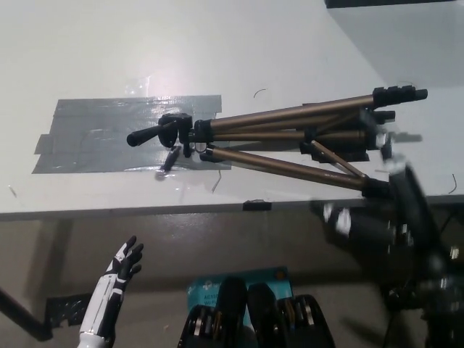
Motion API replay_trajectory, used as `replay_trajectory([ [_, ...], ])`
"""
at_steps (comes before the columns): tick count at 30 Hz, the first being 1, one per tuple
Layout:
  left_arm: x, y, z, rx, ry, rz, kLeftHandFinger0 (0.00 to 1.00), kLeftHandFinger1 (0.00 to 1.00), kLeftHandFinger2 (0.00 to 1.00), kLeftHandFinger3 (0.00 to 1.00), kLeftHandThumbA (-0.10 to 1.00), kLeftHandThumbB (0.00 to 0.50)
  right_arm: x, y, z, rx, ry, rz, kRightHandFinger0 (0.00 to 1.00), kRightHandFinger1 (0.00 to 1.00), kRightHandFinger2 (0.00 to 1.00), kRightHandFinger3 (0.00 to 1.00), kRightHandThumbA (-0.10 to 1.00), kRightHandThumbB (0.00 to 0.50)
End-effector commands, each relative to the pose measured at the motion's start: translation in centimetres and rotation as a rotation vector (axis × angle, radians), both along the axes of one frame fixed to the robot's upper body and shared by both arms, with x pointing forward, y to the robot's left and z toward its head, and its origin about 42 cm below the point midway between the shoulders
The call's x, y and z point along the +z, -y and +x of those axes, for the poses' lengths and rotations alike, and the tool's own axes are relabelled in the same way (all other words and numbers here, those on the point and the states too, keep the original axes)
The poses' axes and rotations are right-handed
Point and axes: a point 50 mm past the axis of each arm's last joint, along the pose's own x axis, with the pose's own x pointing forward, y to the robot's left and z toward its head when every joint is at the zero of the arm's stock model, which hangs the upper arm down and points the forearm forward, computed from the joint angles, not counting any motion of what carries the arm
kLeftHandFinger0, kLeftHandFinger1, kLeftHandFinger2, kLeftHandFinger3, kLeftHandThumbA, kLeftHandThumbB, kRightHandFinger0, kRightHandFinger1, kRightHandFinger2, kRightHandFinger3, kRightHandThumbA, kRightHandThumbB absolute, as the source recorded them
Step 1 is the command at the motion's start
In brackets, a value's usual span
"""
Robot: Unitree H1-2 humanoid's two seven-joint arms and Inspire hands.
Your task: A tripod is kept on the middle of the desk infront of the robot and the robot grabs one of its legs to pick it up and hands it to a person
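Tripod (275, 134): lying flat on tabletop (217, 43), head over grey tape patch (94, 138), feet toward right edge.
Right hand (400, 183): blurred beside near leg's foot; finger state cannot tell.
Left hand (125, 264): idle below front edge, fingers apart.
Step, judged: reach for leg. Next: clamp leg firmly, lift level.

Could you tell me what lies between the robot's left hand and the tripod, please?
In the head view, the desk's front edge and a grey tape patch separate the left hand from the tripod.

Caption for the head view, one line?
Tripod lying on white desk, head over grey tape; blurred right hand at its leg ends, left hand open at lower left.
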Motion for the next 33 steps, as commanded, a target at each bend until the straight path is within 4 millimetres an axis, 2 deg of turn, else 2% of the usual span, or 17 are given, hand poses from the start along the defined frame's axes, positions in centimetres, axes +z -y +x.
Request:
replay_trajectory([
  [1,1.1,0.0,-0.2,-0.018,0.062,0.003,1.00,1.00,1.00,1.00,1.00,0.075,5.7,0.2,3.9,-0.261,0.189,-0.322,1.00,1.00,1.00,1.00,0.92,0.343],
  [3,1.1,0.0,-0.2,-0.021,0.068,0.005,1.00,1.00,1.00,1.00,1.00,0.072,6.3,-0.2,5.2,-0.298,0.186,-0.394,1.00,1.00,1.00,1.00,0.92,0.371],
  [4,1.3,-0.1,0.1,-0.020,0.070,0.009,1.00,1.00,1.00,1.00,1.00,0.087,6.8,-0.7,6.4,-0.316,0.195,-0.430,1.00,1.00,1.00,1.00,0.94,0.382],
  [10,1.6,0.1,0.3,-0.018,0.069,0.002,1.00,1.00,1.00,1.00,1.00,0.084,7.2,-2.9,9.7,-0.387,0.188,-0.543,1.00,1.00,1.00,1.00,0.97,0.408],
  [13,1.4,0.0,-0.1,-0.024,0.065,0.005,1.00,1.00,1.00,1.00,1.00,0.077,6.7,-3.7,10.5,-0.402,0.170,-0.604,1.00,1.00,1.00,1.00,1.00,0.407],
  [15,1.4,0.0,0.0,-0.024,0.069,0.004,1.00,1.00,1.00,1.00,1.00,0.066,6.5,-4.1,11.1,-0.401,0.148,-0.644,1.00,1.00,1.00,1.00,1.00,0.424],
  [20,1.5,0.0,0.3,-0.023,0.071,0.000,1.00,1.00,1.00,1.00,1.00,0.091,6.6,-5.3,12.6,-0.395,0.129,-0.692,1.00,1.00,1.00,1.00,1.00,0.446],
  [33,1.5,0.2,0.2,-0.030,0.077,-0.005,1.00,1.00,1.00,1.00,1.00,0.091,6.0,-6.2,16.2,-0.460,0.134,-0.787,1.00,1.00,1.00,1.00,1.00,0.455],
])
